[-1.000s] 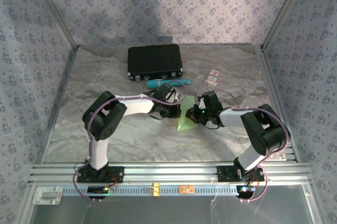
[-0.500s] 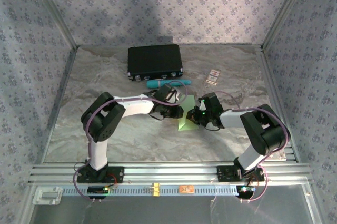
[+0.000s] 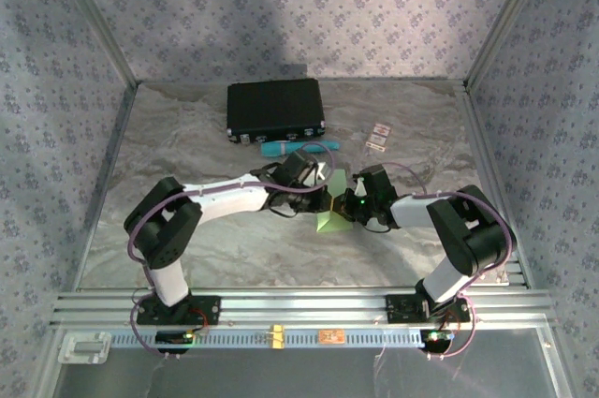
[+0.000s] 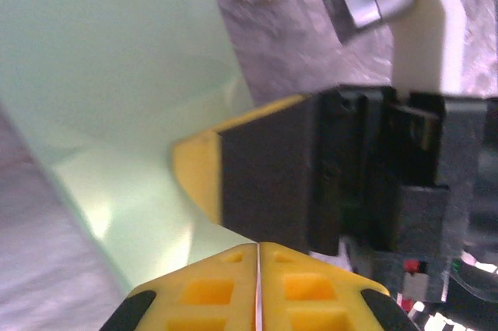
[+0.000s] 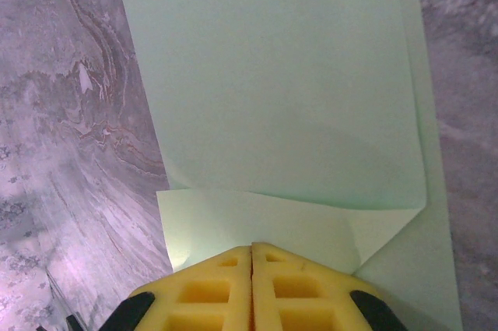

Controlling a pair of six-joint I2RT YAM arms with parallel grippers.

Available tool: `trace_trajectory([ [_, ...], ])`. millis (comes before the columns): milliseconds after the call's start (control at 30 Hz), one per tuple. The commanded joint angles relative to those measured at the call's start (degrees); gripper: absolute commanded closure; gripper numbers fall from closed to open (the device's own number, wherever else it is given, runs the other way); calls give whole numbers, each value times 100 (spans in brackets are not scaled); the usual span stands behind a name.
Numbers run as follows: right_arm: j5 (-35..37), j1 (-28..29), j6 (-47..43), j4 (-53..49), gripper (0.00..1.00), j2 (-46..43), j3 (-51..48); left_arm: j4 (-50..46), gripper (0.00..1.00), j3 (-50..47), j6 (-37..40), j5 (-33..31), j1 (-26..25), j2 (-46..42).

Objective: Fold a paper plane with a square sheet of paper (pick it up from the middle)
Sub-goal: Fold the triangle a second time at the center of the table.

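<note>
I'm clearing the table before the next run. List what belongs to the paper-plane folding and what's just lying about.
Belongs to the job:
- pale green paper, partly folded
- left pincer, shut
- right pincer, shut

Just lying about, at the back of the table:
- black case
- teal tube
- small cards

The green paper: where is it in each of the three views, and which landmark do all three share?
Top external: the green paper is near the middle of the picture.
Left wrist: the green paper takes the upper left.
Right wrist: the green paper takes the centre and top.
Shared landmark: the grey marbled tabletop.
</note>
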Motion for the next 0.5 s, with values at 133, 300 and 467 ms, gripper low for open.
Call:
trace_trajectory([
  [133, 168, -30, -82, -326, 91, 70, -194, 222, 92, -143, -468, 255, -129, 325],
  [300, 153, -34, -75, -330, 92, 76, -174, 248, 92, -129, -472, 227, -127, 481],
  [467, 152, -34, -56, -316, 91, 74, -178, 305, 91, -130, -478, 206, -139, 636],
])
